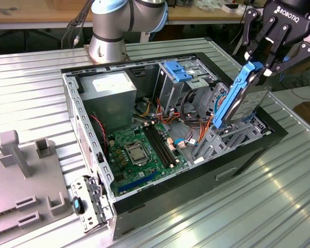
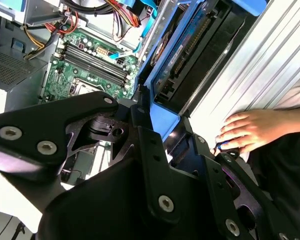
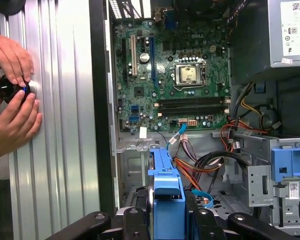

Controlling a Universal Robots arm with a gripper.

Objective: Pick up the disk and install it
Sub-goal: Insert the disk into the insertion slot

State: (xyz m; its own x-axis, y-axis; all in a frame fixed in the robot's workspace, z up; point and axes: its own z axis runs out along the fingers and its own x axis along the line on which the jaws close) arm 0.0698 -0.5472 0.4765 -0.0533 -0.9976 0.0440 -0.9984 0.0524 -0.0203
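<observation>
The disk (image 1: 244, 99), a grey-metal drive in a blue plastic frame, hangs tilted on edge over the drive bay (image 1: 232, 137) at the exterior view's right end of the open computer case (image 1: 144, 206). My gripper (image 1: 257, 71) is shut on its upper end, black fingers either side of the blue frame. In the second wrist view the disk (image 2: 187, 47) stretches away from the gripper (image 2: 152, 117) toward the case. In the first wrist view the blue frame (image 3: 166, 175) sticks up between the fingers (image 3: 132, 220) above the bay's cables.
Inside the case lie a green circuit board (image 1: 137, 147), a grey metal box with a white label (image 1: 111, 90) and another blue bracket (image 1: 176, 71). A person's hands (image 3: 12, 95) hold a black knob on the ribbed table (image 1: 279, 206) beside the case. Grey fixtures (image 1: 20, 175) stand at the exterior view's left.
</observation>
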